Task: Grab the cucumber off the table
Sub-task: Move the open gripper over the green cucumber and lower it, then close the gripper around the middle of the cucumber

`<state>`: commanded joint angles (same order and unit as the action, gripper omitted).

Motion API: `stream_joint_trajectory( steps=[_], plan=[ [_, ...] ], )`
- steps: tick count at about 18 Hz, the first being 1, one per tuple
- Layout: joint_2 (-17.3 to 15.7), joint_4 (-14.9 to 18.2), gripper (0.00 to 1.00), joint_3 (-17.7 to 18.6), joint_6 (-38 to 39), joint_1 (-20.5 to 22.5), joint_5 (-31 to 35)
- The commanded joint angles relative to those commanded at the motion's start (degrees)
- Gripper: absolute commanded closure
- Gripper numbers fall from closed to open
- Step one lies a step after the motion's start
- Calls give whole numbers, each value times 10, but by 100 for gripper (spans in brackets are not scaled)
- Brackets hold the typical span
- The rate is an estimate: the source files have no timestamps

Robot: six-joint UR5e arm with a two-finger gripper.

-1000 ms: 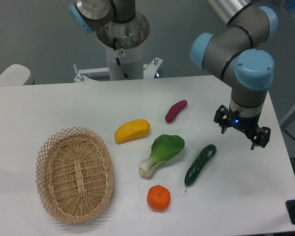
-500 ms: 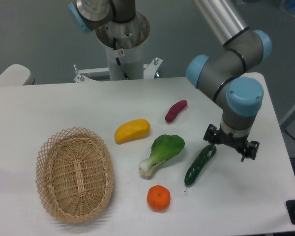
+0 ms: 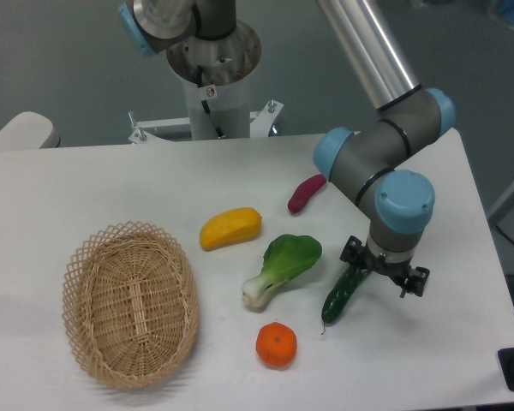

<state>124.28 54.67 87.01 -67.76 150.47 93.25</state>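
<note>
The dark green cucumber (image 3: pixel 338 297) lies slanted on the white table (image 3: pixel 111 180), to the right of the bok choy. Its upper end is hidden under my gripper (image 3: pixel 384 270), which hangs right over that end. The fingers stand apart, one at the cucumber's left side (image 3: pixel 351 253) and one out to the right (image 3: pixel 416 282), so the gripper is open. Nothing is held. Whether the fingers touch the cucumber I cannot make out.
A light-green bok choy (image 3: pixel 283 267) lies just left of the cucumber, an orange (image 3: pixel 276 344) below it. A yellow fruit (image 3: pixel 230 228) and a purple sweet potato (image 3: pixel 306 193) sit farther back. A wicker basket (image 3: pixel 130 301) is at the left. The table's right edge is close.
The arm has swung left and down from the table's right side. The open gripper now sits over the cucumber's upper end. The cucumber has not moved.
</note>
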Motion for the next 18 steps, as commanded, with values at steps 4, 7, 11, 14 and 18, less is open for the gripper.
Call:
stream_joint_trajectory(
  steps=[4, 7, 11, 14, 18],
  plan=[
    [-4, -1, 0, 21, 1, -2, 0],
    [-4, -25, 0, 35, 3, -10, 1],
    [-4, -49, 0, 51, 3, -11, 1],
    [-4, -48, 13, 49, 1, -11, 1],
    [-4, -47, 71, 43, -1, -11, 2]
  ],
)
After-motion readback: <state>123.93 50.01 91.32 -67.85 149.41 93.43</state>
